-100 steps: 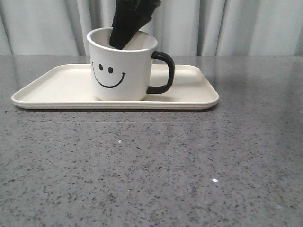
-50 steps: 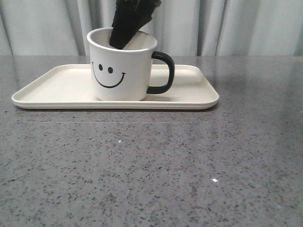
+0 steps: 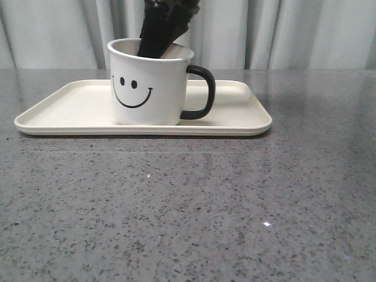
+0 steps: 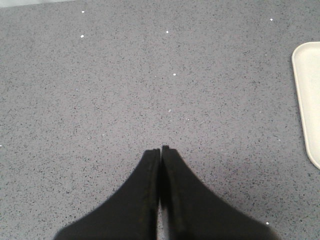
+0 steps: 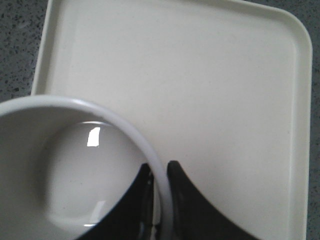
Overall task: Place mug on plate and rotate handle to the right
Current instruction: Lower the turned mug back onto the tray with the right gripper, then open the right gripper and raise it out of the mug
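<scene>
The white mug with a black smiley face stands on the cream plate, at about the plate's middle. Its black handle points right. My right gripper comes down from above and is shut on the mug's back rim, one finger inside and one outside. The right wrist view shows this grip on the mug's rim, with the plate beneath. My left gripper is shut and empty above bare table, with the plate's edge off to one side.
The plate rests on a grey speckled table that stretches toward the front. A pale curtain hangs behind the table's far edge.
The mug has shifted very slightly to the left on the plate, still held at the rim by my right gripper. The handle still points right.
</scene>
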Action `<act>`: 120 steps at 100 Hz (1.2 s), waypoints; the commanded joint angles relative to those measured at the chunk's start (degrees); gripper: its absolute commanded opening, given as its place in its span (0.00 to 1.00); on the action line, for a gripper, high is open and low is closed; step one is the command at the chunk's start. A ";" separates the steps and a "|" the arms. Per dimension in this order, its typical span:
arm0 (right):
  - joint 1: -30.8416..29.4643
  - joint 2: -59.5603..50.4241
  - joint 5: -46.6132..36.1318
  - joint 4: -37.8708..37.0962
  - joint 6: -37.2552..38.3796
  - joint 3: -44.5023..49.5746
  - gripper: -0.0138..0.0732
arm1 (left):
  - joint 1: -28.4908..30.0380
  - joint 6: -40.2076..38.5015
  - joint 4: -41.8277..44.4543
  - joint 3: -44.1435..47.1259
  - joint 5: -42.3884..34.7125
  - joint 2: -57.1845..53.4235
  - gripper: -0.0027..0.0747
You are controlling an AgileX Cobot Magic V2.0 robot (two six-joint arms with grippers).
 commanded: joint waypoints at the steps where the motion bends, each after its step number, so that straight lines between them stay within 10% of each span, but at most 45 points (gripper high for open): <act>1: 0.01 -2.88 5.98 0.55 -0.28 -1.10 0.24 | 0.05 -0.50 -0.16 -1.20 -3.67 -0.47 0.01; 120: 0.05 -2.88 5.94 2.32 -0.28 -6.27 0.39 | 0.05 -0.50 -1.21 -1.20 -3.67 -0.22 0.01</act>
